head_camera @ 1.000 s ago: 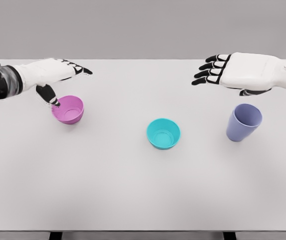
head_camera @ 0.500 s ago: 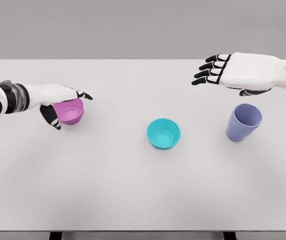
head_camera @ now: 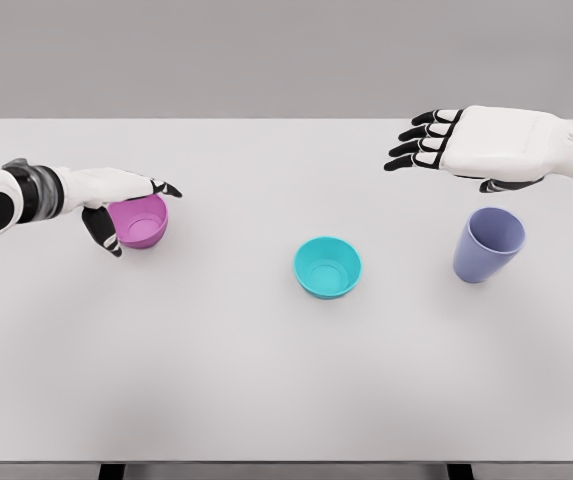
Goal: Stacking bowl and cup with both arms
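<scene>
While your left robot hand (head_camera: 116,200) sits round the pink bowl (head_camera: 139,221) at bench (head_camera: 266,380) left, fingers over rim, thumb at near wall, grip looks unclosed: squeeze firm, lift straight. Right robot hand (head_camera: 471,145) hovers spread, empty, above purple cup (head_camera: 488,245); teal bowl (head_camera: 327,267) mid-bench.

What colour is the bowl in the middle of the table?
The middle bowl is turquoise, seen best in the head view.
</scene>
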`<state>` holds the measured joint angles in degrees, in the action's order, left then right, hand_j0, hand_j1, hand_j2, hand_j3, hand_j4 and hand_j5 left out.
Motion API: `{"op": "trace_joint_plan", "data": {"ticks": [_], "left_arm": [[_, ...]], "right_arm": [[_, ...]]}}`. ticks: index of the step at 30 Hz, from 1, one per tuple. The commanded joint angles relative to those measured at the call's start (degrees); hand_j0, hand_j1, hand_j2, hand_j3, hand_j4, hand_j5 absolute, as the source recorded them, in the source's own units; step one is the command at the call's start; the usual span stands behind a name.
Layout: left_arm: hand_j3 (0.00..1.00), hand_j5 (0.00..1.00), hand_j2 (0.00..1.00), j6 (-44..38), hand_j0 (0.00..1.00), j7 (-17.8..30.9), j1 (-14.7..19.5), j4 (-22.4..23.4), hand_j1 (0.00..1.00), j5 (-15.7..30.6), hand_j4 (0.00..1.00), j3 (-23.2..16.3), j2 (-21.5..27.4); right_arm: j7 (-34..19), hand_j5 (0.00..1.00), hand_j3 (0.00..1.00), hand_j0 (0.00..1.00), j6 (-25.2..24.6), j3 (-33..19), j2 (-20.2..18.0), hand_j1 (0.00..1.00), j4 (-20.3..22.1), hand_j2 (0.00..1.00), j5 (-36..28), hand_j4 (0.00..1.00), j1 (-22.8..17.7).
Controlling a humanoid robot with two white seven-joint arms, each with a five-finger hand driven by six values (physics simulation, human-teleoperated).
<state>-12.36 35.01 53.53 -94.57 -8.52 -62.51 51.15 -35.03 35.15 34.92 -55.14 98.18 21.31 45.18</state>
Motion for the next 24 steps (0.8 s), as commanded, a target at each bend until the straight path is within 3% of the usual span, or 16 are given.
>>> {"op": "trace_joint_plan", "data": {"ticks": [1, 14, 24], "left_arm": [[1.0, 1.0, 1.0, 0.06, 1.0, -0.01, 0.0, 0.52, 1.0, -0.09, 1.0, 0.02, -0.17], [1.0, 1.0, 1.0, 0.41, 1.0, -0.01, 0.0, 5.01, 1.0, -1.94, 1.0, -0.16, -2.72], [1.0, 1.0, 1.0, 0.5, 1.0, -0.01, -0.35, 5.45, 1.0, -2.99, 1.0, -0.25, -3.69]], "right_arm": [[0.03, 1.0, 1.0, 1.0, -0.15, -0.03, -0.06, 1.0, 0.0, 1.0, -0.22, 1.0, 0.0], [0.03, 1.0, 1.0, 1.0, -0.15, -0.03, -0.06, 1.0, 0.0, 1.0, -0.22, 1.0, 0.09], [0.03, 1.0, 1.0, 1.0, -0.15, -0.03, -0.06, 1.0, 0.0, 1.0, -0.22, 1.0, 0.09]]}}
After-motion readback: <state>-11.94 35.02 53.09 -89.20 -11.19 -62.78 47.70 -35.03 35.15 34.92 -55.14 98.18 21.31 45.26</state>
